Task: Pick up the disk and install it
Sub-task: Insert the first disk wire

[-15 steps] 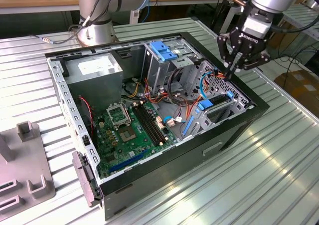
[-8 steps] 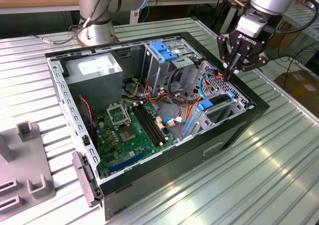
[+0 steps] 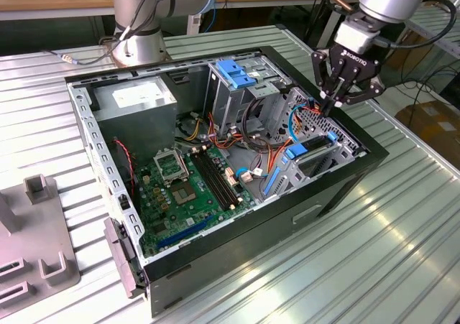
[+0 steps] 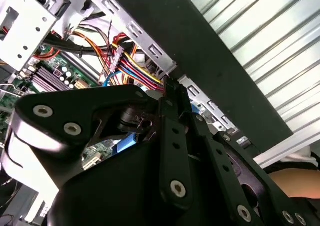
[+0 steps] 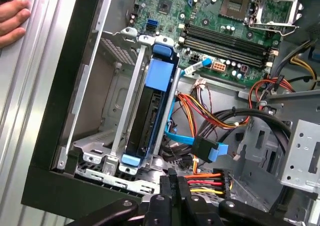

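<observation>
While disk (image 5: pixel 151 108) stands on edge in drive cage (image 5: pixel 95 158), gripper (image 5: pixel 173 176) hangs close above, fingers closed on a power connector with coloured wires. Seating likely wants square, even pressure along its upper edge, clear of cables (image 5: pixel 202 178).

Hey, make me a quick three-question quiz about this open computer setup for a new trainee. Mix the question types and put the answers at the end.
1. True or false: the disk, with its blue bracket, sits in a metal cage inside the computer case.
2. Where is the robot's hand? A) above the case, at the end by the disk; B) above the grey power box; C) resting on the table.
3. Fill in: the hand's fingers are ___ (wide open or closed on a plug).
Key: 1 true; 2 A; 3 closed on a plug.
</observation>
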`<state>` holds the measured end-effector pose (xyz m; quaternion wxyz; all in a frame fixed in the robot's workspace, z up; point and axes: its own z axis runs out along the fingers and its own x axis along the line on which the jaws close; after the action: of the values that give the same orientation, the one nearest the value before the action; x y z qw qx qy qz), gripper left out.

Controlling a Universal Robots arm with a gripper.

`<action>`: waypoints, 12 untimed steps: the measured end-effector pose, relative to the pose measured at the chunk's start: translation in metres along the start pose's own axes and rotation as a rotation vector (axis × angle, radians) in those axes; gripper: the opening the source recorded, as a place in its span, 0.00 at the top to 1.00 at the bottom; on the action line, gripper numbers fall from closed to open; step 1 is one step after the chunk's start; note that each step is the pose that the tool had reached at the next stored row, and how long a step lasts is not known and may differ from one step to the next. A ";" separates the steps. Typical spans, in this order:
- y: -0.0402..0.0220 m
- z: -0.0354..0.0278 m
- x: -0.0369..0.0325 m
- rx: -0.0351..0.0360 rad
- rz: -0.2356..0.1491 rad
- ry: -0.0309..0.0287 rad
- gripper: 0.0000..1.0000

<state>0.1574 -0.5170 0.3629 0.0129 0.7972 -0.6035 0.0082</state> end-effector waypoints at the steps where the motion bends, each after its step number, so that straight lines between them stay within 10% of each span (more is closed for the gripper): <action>1: 0.0021 0.0001 -0.0005 -0.0001 0.001 0.0000 0.83; 5: 0.0031 0.0019 -0.0009 -0.0026 0.091 -0.0009 0.83; 12: 0.0126 0.0028 -0.0036 -0.0029 0.101 -0.0011 0.83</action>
<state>0.1442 -0.5171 0.3601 0.0133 0.7656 -0.6431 0.0075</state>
